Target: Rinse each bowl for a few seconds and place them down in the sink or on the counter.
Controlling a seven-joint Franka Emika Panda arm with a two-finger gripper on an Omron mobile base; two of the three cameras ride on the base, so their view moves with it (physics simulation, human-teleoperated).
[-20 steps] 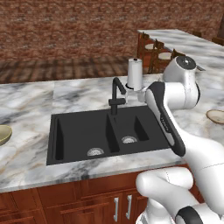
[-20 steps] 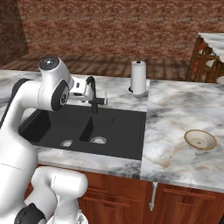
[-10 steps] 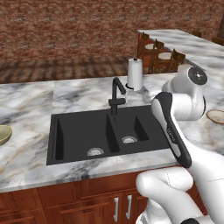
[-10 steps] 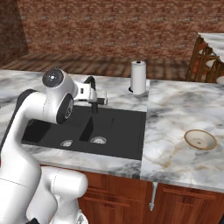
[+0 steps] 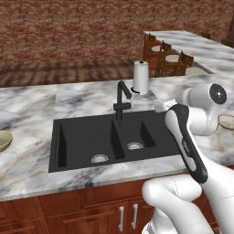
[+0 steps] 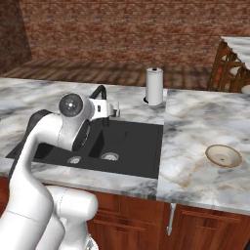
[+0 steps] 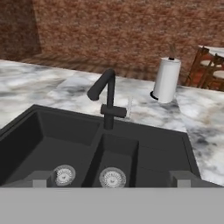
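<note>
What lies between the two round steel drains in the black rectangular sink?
A black dividing wall between the sink's two basins, seen in the hand view, separates the left drain from the right drain.

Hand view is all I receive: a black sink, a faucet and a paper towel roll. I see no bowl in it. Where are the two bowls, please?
Observer: The cream-rimmed bowl sits on the counter, to the right of the sink.
Operator: And the second one?
Observer: The olive-tan bowl is on the counter to the left of the sink, cut off by the edge of the left base view.
Operator: Is the right one turned upside down?
Observer: No, it stands upright; its brownish inside faces up.
</note>
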